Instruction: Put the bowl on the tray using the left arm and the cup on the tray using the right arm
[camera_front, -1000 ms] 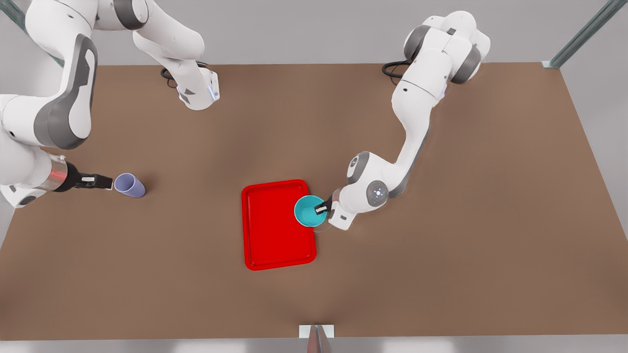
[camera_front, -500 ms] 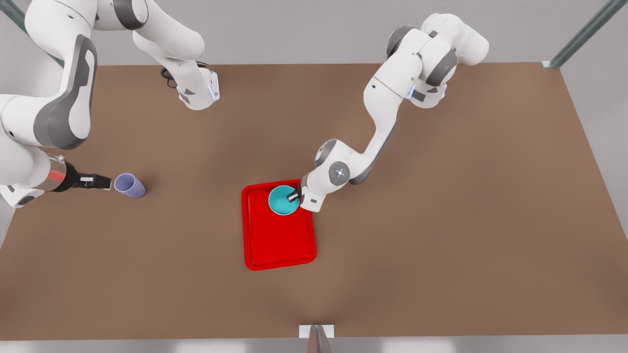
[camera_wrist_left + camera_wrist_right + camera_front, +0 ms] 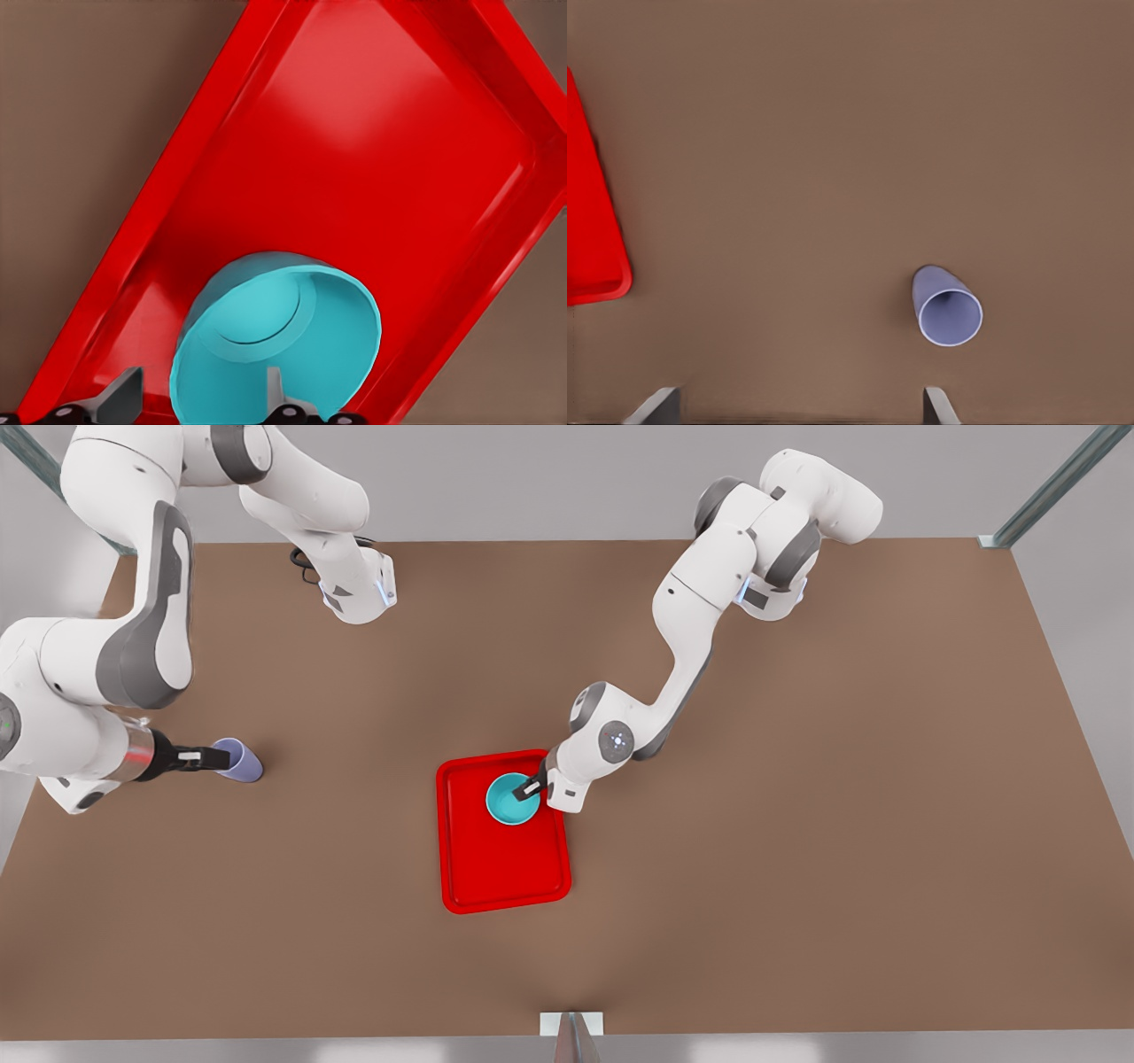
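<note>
Desk (image 3: 797, 868), brown and broad, carries everything; near its middle lies the tray (image 3: 500, 868), bright red, its long axis running toward and away from the camera in the front view.

The bowl (image 3: 511, 799) sits low over the tray's far end, toward the edge on the front view's right. The left wrist view shows its turquoise wall (image 3: 337, 354) inside the red rim (image 3: 115, 266); whether its base already touches the tray floor I cannot tell. The left gripper (image 3: 532, 786) has its fingers open astride the bowl's rim, one finger (image 3: 275, 390) inside the wall and one (image 3: 124, 394) outside. For this arm, what seems left is to lift clear.

The cup (image 3: 244, 762) is the smaller matter and the one the coming move turns on. It is on the desk well off to the front view's left of the tray. The right gripper (image 3: 213, 758) is just at the cup, reaching in from the front view's left, so the cup lies ahead of its fingers, tray-side. In the right wrist view the fingers (image 3: 656, 405) are spread wide and empty, with the cup (image 3: 948, 310) ahead and nearer to one finger than centred between them. Its mouth faces the camera there. I judge the gripper needs to line up on the cup before closing.
</note>
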`<action>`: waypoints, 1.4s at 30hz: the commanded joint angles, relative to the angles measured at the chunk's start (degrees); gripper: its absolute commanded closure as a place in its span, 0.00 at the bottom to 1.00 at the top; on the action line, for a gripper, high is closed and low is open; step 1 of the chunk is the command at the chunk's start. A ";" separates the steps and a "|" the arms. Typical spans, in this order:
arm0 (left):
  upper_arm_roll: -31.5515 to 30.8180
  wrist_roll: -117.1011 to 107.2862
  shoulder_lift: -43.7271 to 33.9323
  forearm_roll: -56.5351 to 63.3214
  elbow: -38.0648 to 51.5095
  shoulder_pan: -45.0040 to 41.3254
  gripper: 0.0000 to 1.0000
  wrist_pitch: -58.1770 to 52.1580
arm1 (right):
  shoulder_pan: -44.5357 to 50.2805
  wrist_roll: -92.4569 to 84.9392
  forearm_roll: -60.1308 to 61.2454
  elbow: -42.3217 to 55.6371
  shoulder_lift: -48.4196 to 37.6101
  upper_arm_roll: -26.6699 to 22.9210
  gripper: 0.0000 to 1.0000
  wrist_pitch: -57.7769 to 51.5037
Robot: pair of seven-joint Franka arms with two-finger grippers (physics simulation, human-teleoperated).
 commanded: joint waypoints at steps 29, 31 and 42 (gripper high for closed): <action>1.14 49.77 -38.15 39.14 -2.37 34.38 0.00 -53.70 | -15.33 -9.64 -7.14 -39.30 -6.28 0.46 0.00 33.90; 1.05 49.69 -37.97 38.52 -2.37 34.20 0.00 -53.79 | -17.09 -9.90 -7.14 -40.09 -7.15 0.46 0.00 33.81; 0.97 49.60 -36.65 38.44 -2.46 34.03 0.00 -53.70 | -21.75 -9.99 -7.14 -46.77 -7.24 -0.16 0.00 44.53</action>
